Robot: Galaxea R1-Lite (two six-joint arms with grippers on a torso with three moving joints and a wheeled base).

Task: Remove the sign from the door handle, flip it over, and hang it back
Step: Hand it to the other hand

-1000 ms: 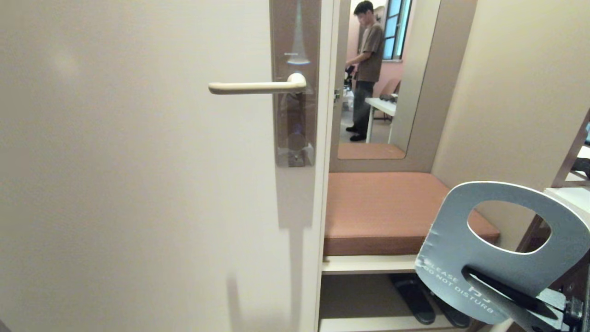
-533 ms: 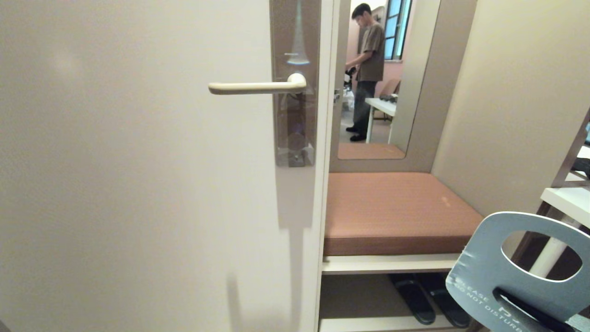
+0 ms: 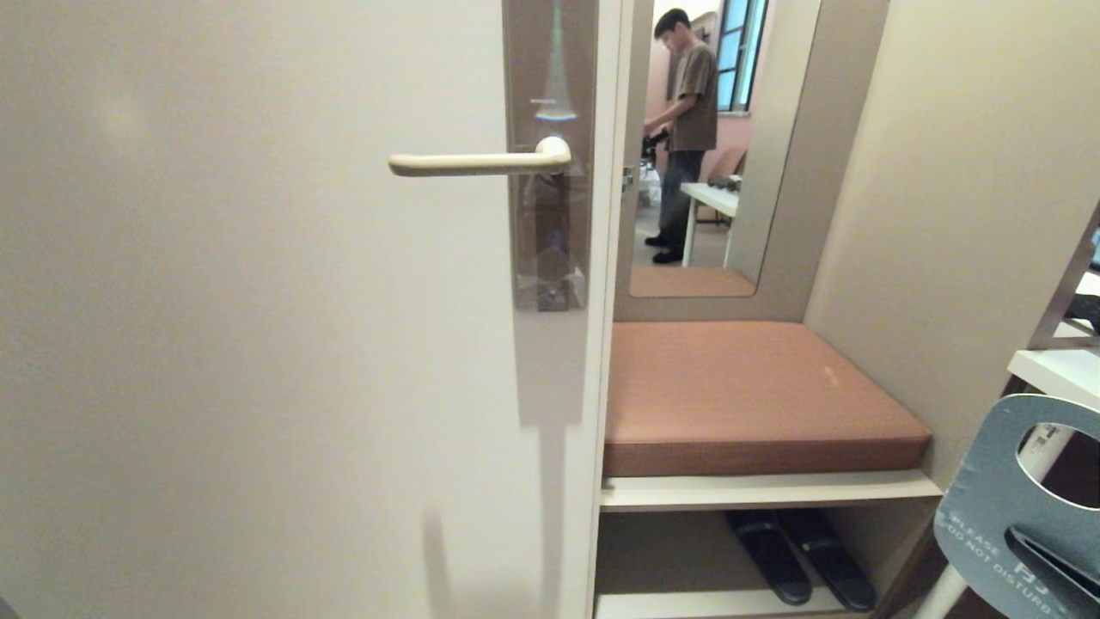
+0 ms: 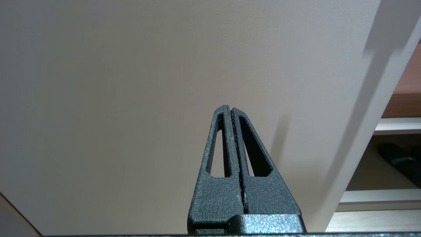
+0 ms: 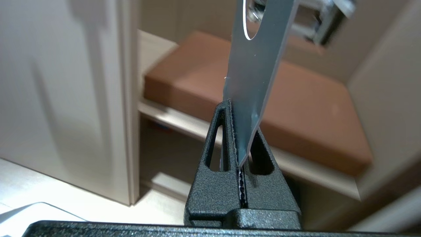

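Observation:
The cream door handle point(image 3: 481, 161) juts left from a brown plate on the door, with nothing hanging on it. The sign point(image 3: 1005, 507) shows its blue "PLEASE DO NOT DISTURB" face at the lower right corner of the head view, far from the handle. My right gripper point(image 5: 241, 113) is shut on the sign's point(image 5: 255, 69) lower end, and the hole end points away from the wrist. One black finger point(image 3: 1053, 554) lies across the sign's face. My left gripper point(image 4: 231, 110) is shut on nothing, close in front of the plain door panel.
Right of the door edge point(image 3: 601, 344) is a niche with a brown cushioned bench point(image 3: 739, 395), black slippers point(image 3: 799, 559) on the shelf below, and a mirror point(image 3: 713, 146) showing a person standing. A white table edge point(image 3: 1053, 374) is at the far right.
My right gripper has carried the sign down and to the right, so it now sits partly cut off at the picture's corner. The door, handle and left gripper have stayed put.

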